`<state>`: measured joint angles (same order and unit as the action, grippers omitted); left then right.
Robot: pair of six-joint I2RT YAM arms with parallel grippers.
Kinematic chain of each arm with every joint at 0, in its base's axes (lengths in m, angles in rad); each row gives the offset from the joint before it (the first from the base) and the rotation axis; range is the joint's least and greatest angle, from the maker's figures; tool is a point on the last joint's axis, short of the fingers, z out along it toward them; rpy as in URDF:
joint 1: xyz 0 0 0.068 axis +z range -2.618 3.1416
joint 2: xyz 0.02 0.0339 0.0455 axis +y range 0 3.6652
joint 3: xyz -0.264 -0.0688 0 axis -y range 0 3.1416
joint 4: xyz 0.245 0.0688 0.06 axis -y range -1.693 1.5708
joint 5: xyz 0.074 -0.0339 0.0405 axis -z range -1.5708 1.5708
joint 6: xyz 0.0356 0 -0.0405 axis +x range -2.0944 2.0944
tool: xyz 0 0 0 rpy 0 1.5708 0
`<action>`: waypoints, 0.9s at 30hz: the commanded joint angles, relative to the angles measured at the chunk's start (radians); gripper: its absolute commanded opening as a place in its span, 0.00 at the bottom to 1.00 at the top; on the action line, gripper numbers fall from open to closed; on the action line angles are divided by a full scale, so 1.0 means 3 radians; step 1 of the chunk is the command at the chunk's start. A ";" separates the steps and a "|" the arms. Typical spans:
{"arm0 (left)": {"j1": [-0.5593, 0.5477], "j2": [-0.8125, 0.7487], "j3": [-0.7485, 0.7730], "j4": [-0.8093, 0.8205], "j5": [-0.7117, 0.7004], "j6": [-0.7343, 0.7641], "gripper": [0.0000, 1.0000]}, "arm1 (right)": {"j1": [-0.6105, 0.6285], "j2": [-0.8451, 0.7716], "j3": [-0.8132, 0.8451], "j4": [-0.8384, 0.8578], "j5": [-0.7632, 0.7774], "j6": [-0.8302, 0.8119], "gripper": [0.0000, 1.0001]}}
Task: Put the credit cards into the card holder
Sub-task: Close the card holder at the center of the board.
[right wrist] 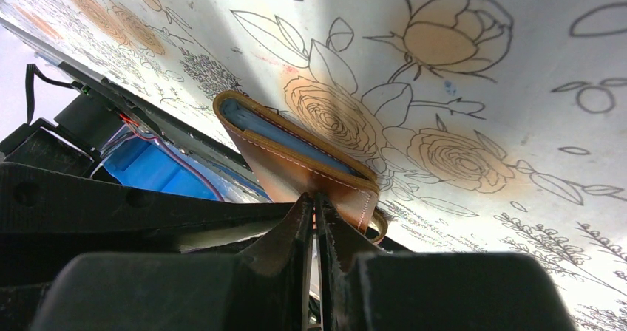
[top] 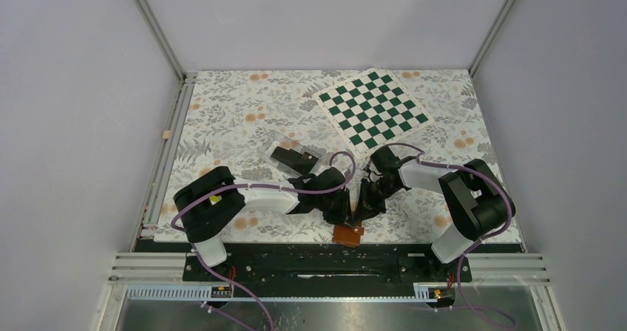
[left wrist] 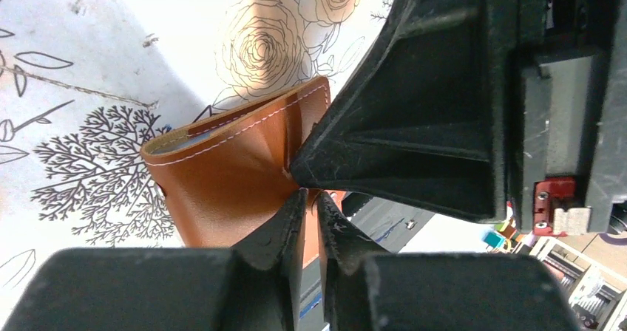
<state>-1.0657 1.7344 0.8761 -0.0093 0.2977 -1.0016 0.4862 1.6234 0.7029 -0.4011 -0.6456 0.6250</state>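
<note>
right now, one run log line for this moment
left gripper: shut on card holder | right gripper: shut on it | credit cards: ungripped

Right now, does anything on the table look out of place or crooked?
The card holder is at the table's near edge, seemingly partly past it, pinched by the left gripper and right gripper. The chessboard mat lies skewed.

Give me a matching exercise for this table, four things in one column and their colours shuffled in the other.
Things:
1 card holder
2 chessboard
3 cards
4 box

Colours:
a green and white
b clear
c brown
d black

Pairs: 1-c, 2-a, 3-d, 4-b
</note>
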 commanded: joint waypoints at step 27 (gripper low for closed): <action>-0.0042 0.0076 0.0163 0.0226 0.0319 0.0015 0.09 | 0.0025 0.0136 -0.0041 -0.0017 0.0454 -0.0149 0.12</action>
<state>-1.0744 1.7496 0.8867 0.0181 0.3717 -0.9977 0.4862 1.6249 0.7036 -0.4019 -0.6464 0.6247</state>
